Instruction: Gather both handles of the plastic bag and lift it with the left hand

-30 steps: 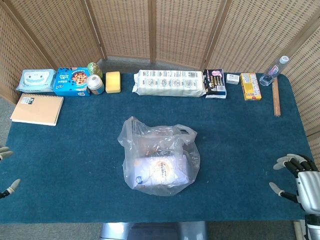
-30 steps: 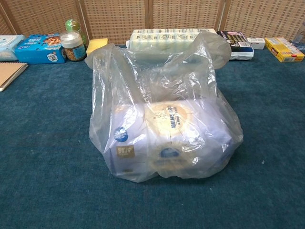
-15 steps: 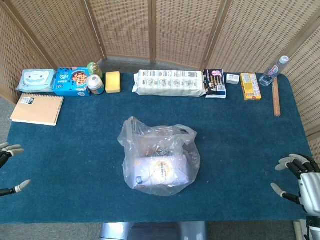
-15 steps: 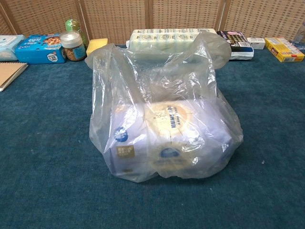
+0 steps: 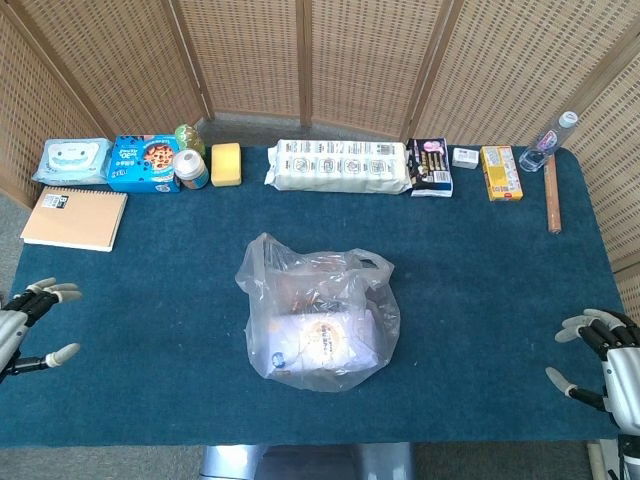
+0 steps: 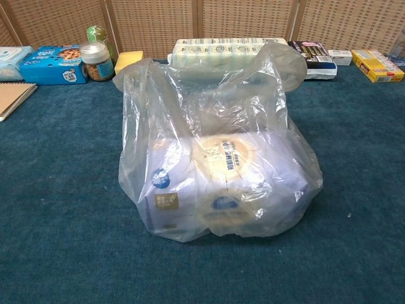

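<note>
A clear plastic bag [image 5: 318, 320] with packaged goods inside sits in the middle of the blue table [image 5: 480, 270]; the chest view shows it close up [image 6: 215, 158]. One handle [image 5: 372, 266] lies at the bag's upper right, the other [image 5: 262, 255] at its upper left, both slack. My left hand [image 5: 28, 318] hovers at the table's left edge, fingers spread, far from the bag. At the right edge, my right hand [image 5: 600, 355] is also spread and holds nothing. Neither hand appears in the chest view.
Along the back edge stand a wipes pack [image 5: 74, 160], a blue cookie box [image 5: 143, 163], a jar [image 5: 190, 169], a yellow sponge [image 5: 226, 164], a long white pack [image 5: 338, 165], small boxes [image 5: 500, 172] and a bottle [image 5: 549, 143]. A notebook [image 5: 74, 218] lies at left, a wooden stick [image 5: 552, 195] at right.
My left hand has come further into view from the left edge, moving inward and down. The right hand has slipped slightly toward the right edge. The bag is unmoved.
</note>
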`<state>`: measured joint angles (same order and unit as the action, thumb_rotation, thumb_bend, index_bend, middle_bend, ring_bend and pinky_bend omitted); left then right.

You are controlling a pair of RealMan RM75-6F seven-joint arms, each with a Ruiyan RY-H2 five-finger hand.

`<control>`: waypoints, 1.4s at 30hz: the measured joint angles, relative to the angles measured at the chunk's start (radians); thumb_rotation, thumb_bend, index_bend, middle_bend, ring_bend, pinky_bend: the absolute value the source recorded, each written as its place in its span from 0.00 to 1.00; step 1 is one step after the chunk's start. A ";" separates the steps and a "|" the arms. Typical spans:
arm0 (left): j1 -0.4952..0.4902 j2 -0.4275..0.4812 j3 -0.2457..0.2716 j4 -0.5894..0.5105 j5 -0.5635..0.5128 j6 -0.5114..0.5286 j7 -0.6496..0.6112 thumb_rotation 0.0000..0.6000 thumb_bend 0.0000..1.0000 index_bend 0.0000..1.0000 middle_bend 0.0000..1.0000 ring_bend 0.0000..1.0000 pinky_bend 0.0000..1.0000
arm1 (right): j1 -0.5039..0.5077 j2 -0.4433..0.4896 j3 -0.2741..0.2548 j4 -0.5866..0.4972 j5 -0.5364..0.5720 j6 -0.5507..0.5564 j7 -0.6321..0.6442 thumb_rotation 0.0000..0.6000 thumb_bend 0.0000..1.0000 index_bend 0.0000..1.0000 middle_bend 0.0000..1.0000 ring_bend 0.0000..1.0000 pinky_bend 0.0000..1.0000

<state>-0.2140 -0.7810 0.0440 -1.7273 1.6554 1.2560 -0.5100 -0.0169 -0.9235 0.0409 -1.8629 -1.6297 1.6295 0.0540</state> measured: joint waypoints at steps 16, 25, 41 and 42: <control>-0.181 -0.018 0.016 0.021 0.073 -0.195 -0.166 0.00 0.01 0.03 0.05 0.00 0.00 | -0.005 0.007 0.002 -0.021 -0.004 0.009 -0.018 1.00 0.19 0.45 0.37 0.24 0.15; -0.294 -0.074 -0.009 0.037 0.047 -0.326 -0.167 0.00 0.01 0.03 0.05 0.00 0.00 | -0.014 0.016 0.004 -0.025 0.000 0.022 -0.015 1.00 0.19 0.45 0.37 0.24 0.15; -0.500 -0.231 -0.085 0.056 -0.077 -0.541 -0.134 0.00 0.02 0.03 0.05 0.00 0.00 | -0.026 0.027 0.008 -0.031 0.003 0.038 -0.016 1.00 0.19 0.45 0.37 0.24 0.15; -0.509 -0.239 -0.088 0.059 -0.083 -0.551 -0.134 0.00 0.02 0.03 0.05 0.00 0.00 | -0.027 0.028 0.008 -0.031 0.003 0.039 -0.016 1.00 0.19 0.45 0.37 0.24 0.15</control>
<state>-0.7232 -1.0200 -0.0436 -1.6680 1.5721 0.7052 -0.6440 -0.0437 -0.8959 0.0492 -1.8935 -1.6269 1.6685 0.0380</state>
